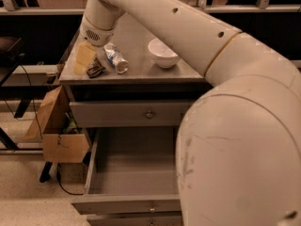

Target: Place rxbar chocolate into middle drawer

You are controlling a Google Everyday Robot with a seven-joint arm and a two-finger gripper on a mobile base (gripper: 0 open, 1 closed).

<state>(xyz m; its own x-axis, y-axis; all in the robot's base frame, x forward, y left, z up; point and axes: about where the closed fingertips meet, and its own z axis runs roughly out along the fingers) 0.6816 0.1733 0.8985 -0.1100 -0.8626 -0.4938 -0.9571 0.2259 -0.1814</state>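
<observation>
Gripper (87, 63) is above the front-left corner of the desk (141, 70), wrist tilted; we cannot tell from this view whether it is open, closed, or already on something.

Rxbar chocolate (96, 70) lies flat on the desk, just beside the gripper on its right-hand side in the camera view, towards the front edge; a clear bottle (115, 58) lies on its side just beyond it, very close, possibly touching; white bowl (163, 53) sits further right, well apart.

Key relation: the bar appears between gripper and bottle; its long axis looks diagonal to the desk edge, but it is too dark and crumpled for us to be sure; we judge the grasp has to close across the short side without catching the bottle.

Middle drawer (134, 169) is pulled open and bare inside, directly below and towards the camera from the bar; top drawer (117, 113) is shut above it; so after the lift the move is out past the desk edge, then down.

Step in hand, as we read it: the pick; drawer already prepared, placing not yet done.

Risk: bottle rolls or gets dragged; bar slips off the corner towards the cardboard box (55, 134).
</observation>
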